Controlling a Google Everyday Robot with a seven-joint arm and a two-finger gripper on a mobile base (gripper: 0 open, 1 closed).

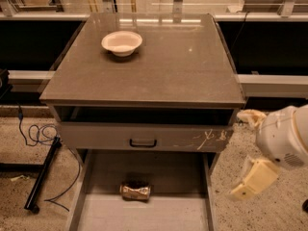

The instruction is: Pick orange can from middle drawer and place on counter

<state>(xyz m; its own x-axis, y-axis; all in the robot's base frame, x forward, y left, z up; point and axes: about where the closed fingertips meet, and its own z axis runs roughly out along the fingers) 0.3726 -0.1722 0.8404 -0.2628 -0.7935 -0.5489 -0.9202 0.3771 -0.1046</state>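
Observation:
The orange can (135,191) lies on its side on the pale floor of the open middle drawer (144,214), near its back and left of centre. The counter (154,64) is the dark grey-brown top of the cabinet. My gripper (255,179) hangs at the lower right, outside the drawer's right wall, well right of the can and a little above it. The arm's pale round body (284,136) sits above it at the right edge.
A white bowl (121,43) stands on the counter's back left. The top drawer front (144,137) with a dark handle and white scratches is closed above the middle drawer. A black stand and cables (41,172) lie on the speckled floor at left.

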